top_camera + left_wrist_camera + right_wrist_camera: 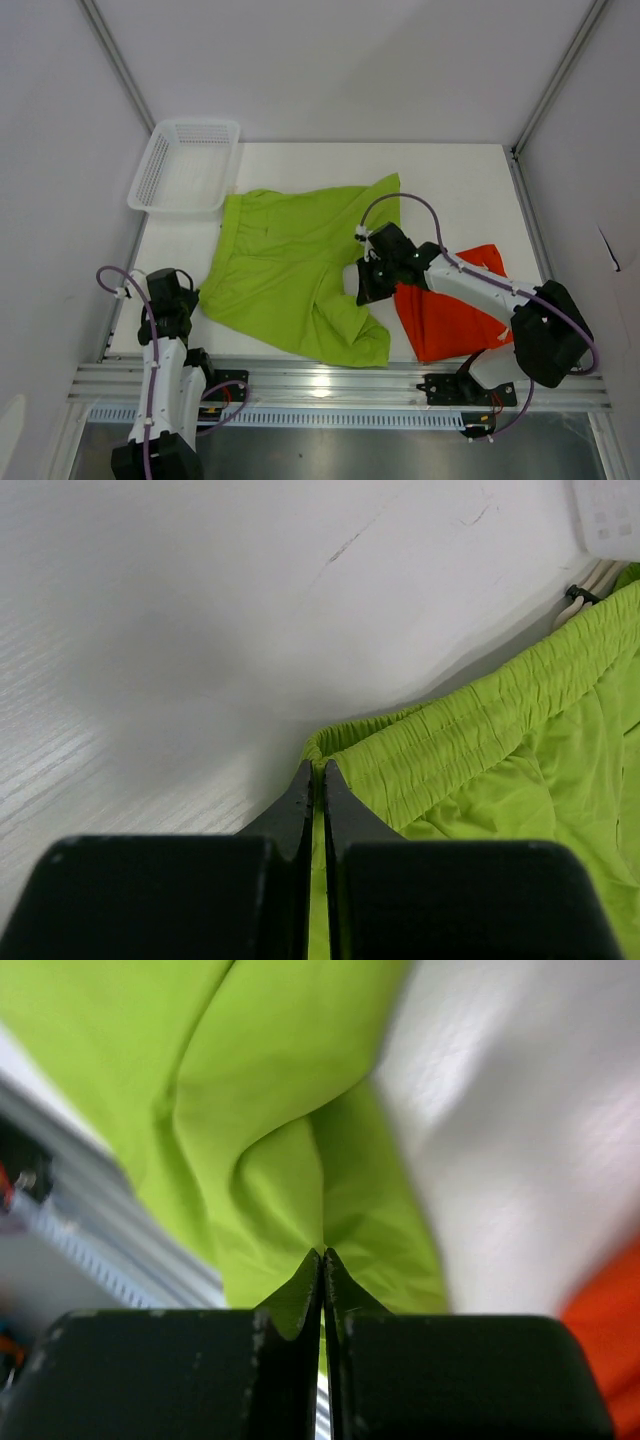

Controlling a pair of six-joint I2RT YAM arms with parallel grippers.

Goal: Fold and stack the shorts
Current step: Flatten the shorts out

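White table (470,190), white walls, aluminium frame; mesh basket (147,178) at the back-left corner. Lime green shorts (275,265) lie spread mid-table: thin, slick fabric, rumpled, with a ribbed elastic waistband toward the left. Left gripper (318,772) is pinched closed on the waistband corner. Right gripper (321,1256) is clamped on a puckered fold at the garment's right side. Likely the left holds the corner still while the right pulls the rumpled fabric out flat. Orange shorts (445,320) lie bunched at right, partly under the right arm.

I can read no writing, label, brand or number: none on the lime green shorts (285,270) at my left gripper (318,772) and right gripper (322,1258), none on the orange shorts (450,320) just beside my right one.
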